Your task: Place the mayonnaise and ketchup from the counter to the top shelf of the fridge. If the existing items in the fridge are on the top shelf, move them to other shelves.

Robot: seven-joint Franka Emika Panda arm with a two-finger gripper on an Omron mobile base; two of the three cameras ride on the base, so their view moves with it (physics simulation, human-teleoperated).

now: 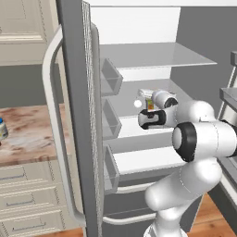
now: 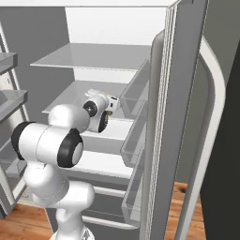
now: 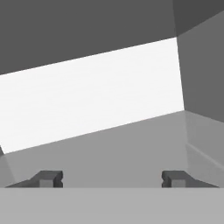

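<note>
The gripper [image 3: 111,179] is reached into the open fridge [image 1: 139,28] at the second shelf [image 2: 70,93], fingers spread wide with nothing between them, facing bare shelf floor and the white back wall. The top shelf [image 1: 157,55] lies toward 12 o'clock above the hand. A jar [image 1: 2,129] sits on the counter [image 1: 32,134] at 9 o'clock, well apart; whether it is the mayonnaise I cannot tell, and no label is readable.

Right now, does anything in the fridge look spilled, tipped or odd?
Nothing stands out. The shelves sit level with no spill, the door is open, and the open gripper points at a bare shelf.
</note>
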